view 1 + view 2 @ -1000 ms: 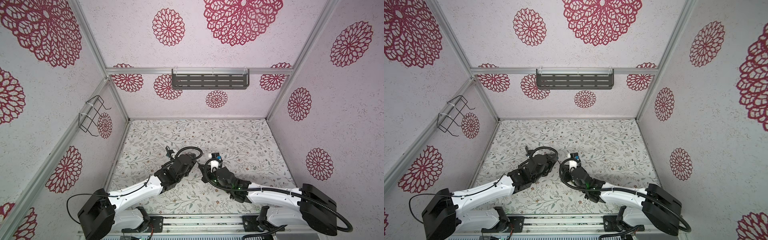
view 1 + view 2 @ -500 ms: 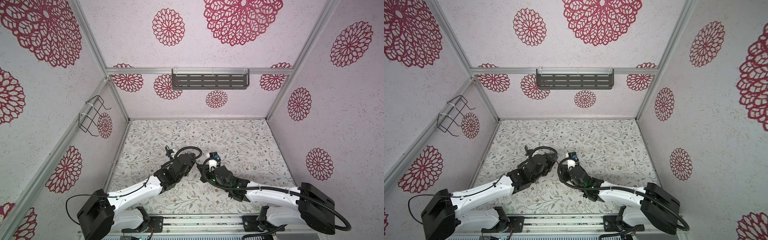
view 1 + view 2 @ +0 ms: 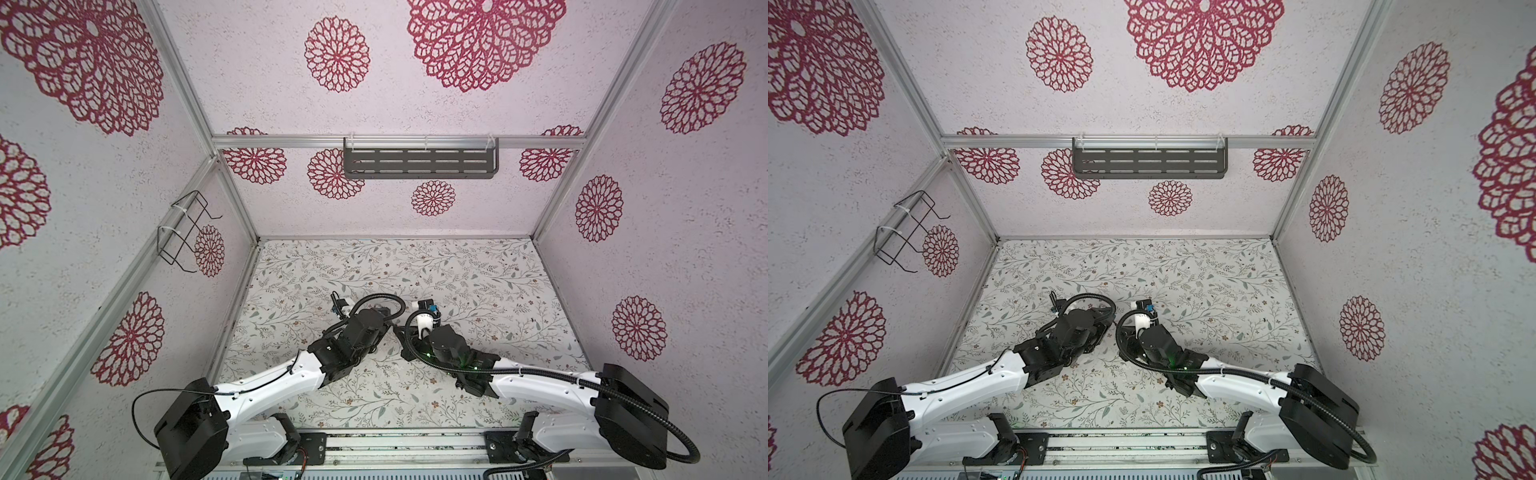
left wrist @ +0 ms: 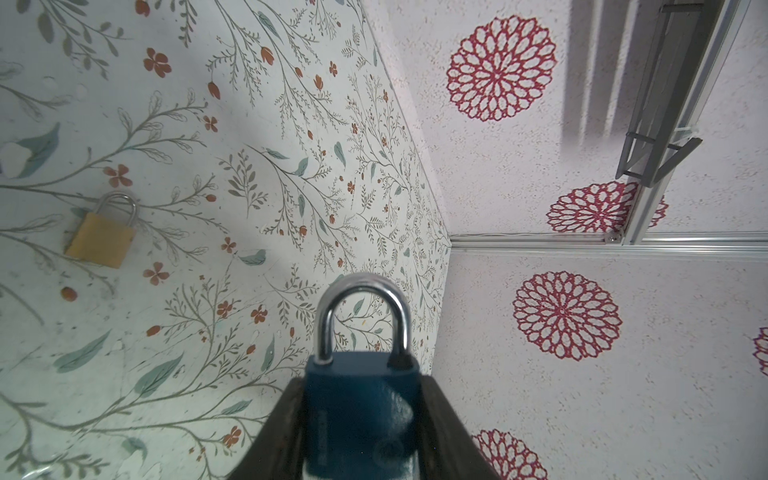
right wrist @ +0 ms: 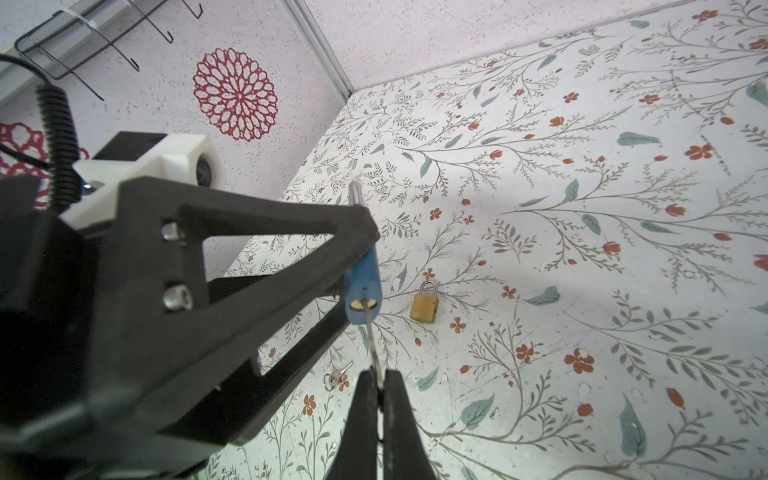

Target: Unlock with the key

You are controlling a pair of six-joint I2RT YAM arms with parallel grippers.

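Right wrist view: key in blue padlock

Right fingers (image 5: 401, 419) clenched on key (image 5: 372, 345), lower centre of frame; blade enters blue padlock (image 5: 362, 274) keyway. Left wrist view: left fingers (image 4: 442, 419) grasp padlock body. Brass padlock (image 5: 424, 305) lies on desk (image 5: 582, 249).

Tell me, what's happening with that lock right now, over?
Left gripper clamped on blue padlock. Right gripper shut on key, tip in keyhole. Shackle closed. Nothing blocking; brass padlock lies apart.
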